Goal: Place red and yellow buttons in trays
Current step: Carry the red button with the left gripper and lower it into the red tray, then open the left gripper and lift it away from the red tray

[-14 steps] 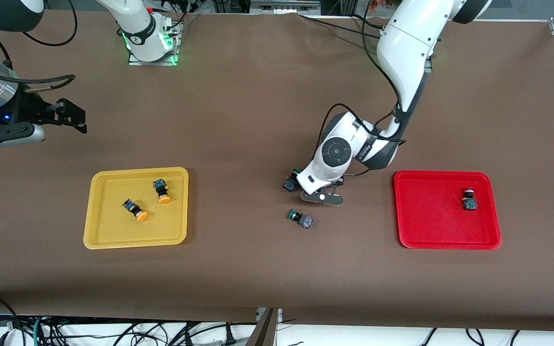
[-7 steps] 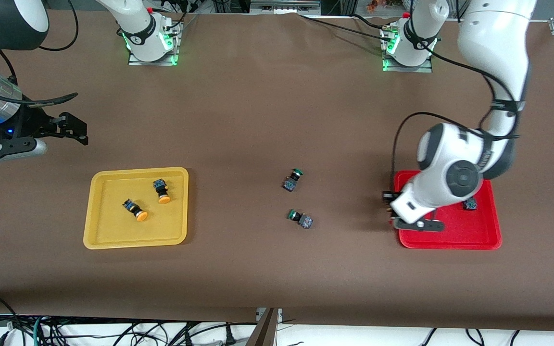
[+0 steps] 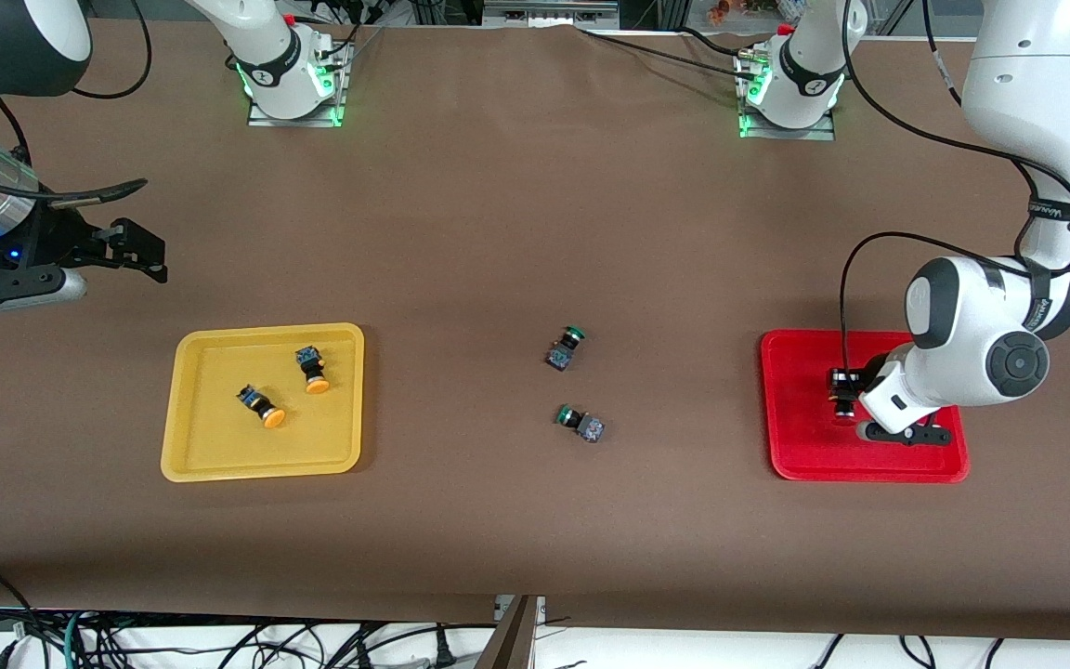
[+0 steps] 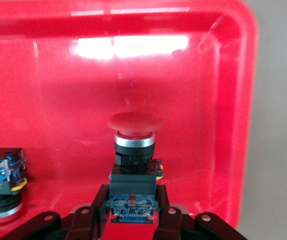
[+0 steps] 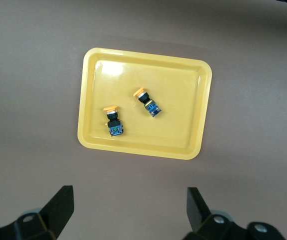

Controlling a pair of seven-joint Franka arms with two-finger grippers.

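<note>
We count two trays: a yellow tray point(image 3: 261, 401) toward the right arm's end, a red tray point(image 3: 809, 437) toward the left arm's. Two yellow buttons point(image 3: 262, 406) lie in the yellow tray, two green buttons point(image 3: 580, 423) on the bare table between the trays. The left gripper point(image 4: 132, 220), wrist bent down over the red tray, is clamped on a red button point(image 4: 135, 145); a second red button point(image 4: 2, 182) lies in the tray at its nine o'clock. The right gripper point(image 5: 128, 210) waits above the table, fingers spread wide.
</note>
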